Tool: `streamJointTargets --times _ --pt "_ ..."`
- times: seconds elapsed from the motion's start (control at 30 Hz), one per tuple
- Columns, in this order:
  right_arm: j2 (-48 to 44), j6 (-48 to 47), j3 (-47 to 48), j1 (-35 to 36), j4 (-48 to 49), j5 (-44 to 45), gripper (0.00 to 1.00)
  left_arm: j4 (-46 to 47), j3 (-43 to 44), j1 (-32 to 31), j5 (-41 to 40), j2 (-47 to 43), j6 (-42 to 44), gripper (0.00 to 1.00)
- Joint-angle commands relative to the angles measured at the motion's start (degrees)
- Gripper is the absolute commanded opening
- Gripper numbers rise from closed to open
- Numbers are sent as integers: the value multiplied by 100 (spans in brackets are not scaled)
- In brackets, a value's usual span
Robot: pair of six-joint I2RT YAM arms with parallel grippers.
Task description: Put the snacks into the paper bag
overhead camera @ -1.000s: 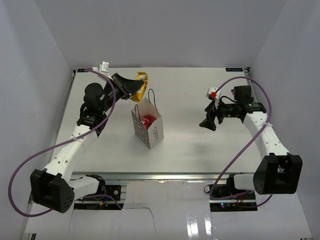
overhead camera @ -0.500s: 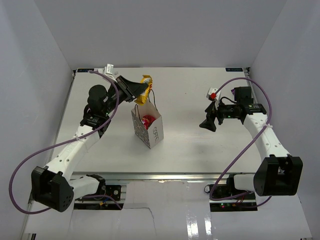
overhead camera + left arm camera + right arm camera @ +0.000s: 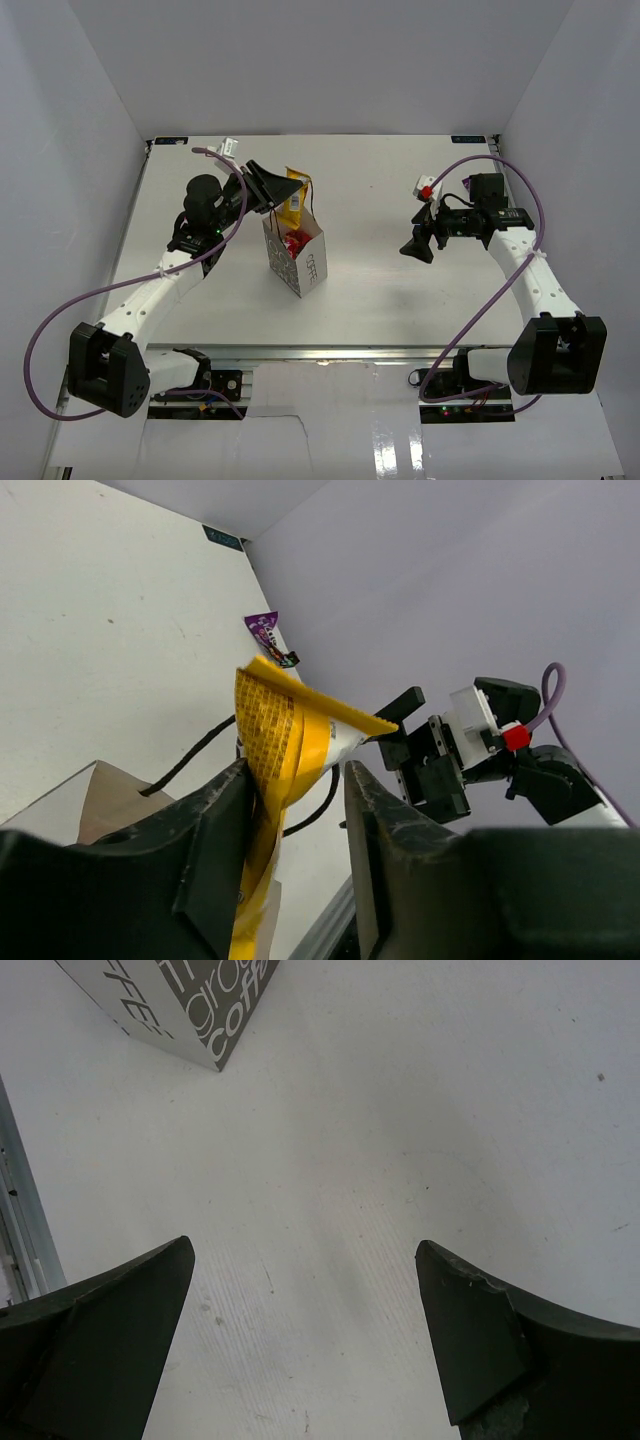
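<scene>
Yellow wrapper [image 3: 293,199] | left gripper [image 3: 297,772] is opening and letting it go over the paper bag [image 3: 306,263] mouth | right gripper [image 3: 303,1248] is hovering wide-open, well apart from bag

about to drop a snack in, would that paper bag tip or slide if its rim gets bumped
Probably tips easily: the paper bag stands tall on a narrow base, mouth open. It likely slides too: thin paper on a smooth table, with only a red pouch visible inside for weight. Its thin walls may buckle rather than resist.
</scene>
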Motion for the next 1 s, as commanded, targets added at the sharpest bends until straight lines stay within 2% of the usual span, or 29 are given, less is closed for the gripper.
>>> streamJointTargets --times 0.0,0.1,0.23,0.33,0.47,0.57,0.6,0.7,0.73,0.8,0.9,0.93,0.97 --pt "-138 60 15 -30 89 -51 97 150 31 -25 95 -134 105 55" --pt "-138 51 42 -39 81 -33 97 150 66 -25 78 -204 193 62" --pt "-51 279 155 -48 124 203 98 141 180 -25 69 -274 325 66" --pt "177 981 393 -91 282 634 97 80 347 -25 8 -327 492 69" --pt "503 2132 727 -486 738 1178 97 -271 584 -25 -238 -494 904 72" --pt "696 3528 833 -741 1492 2432 100 -771 786 -25 -633 -739 1353 74" --pt "836 4367 867 -785 1678 3507 90 -1104 874 -25 -747 -879 1667 74" --pt "1414 5077 1139 -856 1926 5155 90 -1771 875 -25 -1379 -1274 2223 76" --pt "1626 5226 1497 -891 1891 5344 90 -1905 770 -25 -1764 -1407 2311 78" --pt "2327 5272 1938 -926 1725 5565 90 -2230 612 -16 -2092 -1818 2434 80" --pt "3110 4668 2686 -953 1933 5540 90 -2521 172 -16 -2629 -2277 2391 83" --pt "3288 3665 3061 -970 1952 5278 90 -2592 -64 -16 -2690 -2557 2339 83" --pt "3524 3124 3326 -971 1848 4971 90 -2662 -188 -16 -2752 -2699 2295 83"
